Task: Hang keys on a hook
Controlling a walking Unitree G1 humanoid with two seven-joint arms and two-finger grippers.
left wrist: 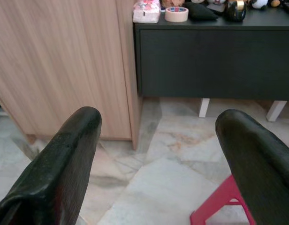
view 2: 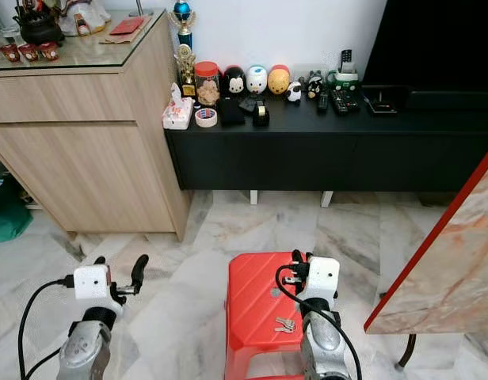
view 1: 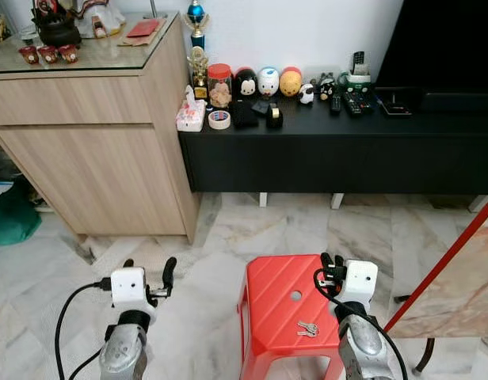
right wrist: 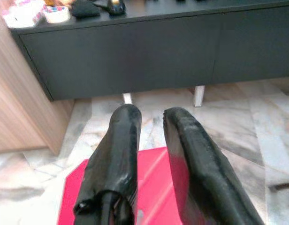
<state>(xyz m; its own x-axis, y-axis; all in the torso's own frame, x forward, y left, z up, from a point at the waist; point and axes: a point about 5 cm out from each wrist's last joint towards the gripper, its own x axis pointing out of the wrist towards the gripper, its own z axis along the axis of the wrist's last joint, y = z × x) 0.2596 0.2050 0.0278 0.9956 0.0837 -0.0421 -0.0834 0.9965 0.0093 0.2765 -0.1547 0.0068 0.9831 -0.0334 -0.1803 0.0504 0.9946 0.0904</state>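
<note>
From my seat I read the room from the big pieces down. A wooden cabinet point(view 1: 85, 150) with a glass top fills the far left, and a long black desk point(view 1: 339, 150) runs along the far wall to the right of it, carrying figurines, a jar, a tape roll point(view 1: 219, 119) and remote controls. I see no hook anywhere along that wall, so I judge the hanging spot lies outside what the head camera covers and I will have to turn once the keys are picked up.

Nearer, a red stool point(view 1: 284, 317) stands on the marble floor just in front of the robot, right of centre. It seems set there as a low pick-up stand, putting the keys within arm's reach. A marble-patterned panel with a red edge point(view 1: 458, 285) leans in at the near right.

The keys point(view 1: 307, 328) lie flat on the stool's top, near its right side, untouched.

The right end effector point(view 1: 333, 265) hovers above the stool's right edge, beyond the keys, its two fingers point(right wrist: 121, 159) drawn nearly together with a narrow gap, holding nothing. The left end effector point(view 1: 149, 273) hangs over bare floor left of the stool, fingers point(left wrist: 64, 159) spread wide, also empty.
</note>
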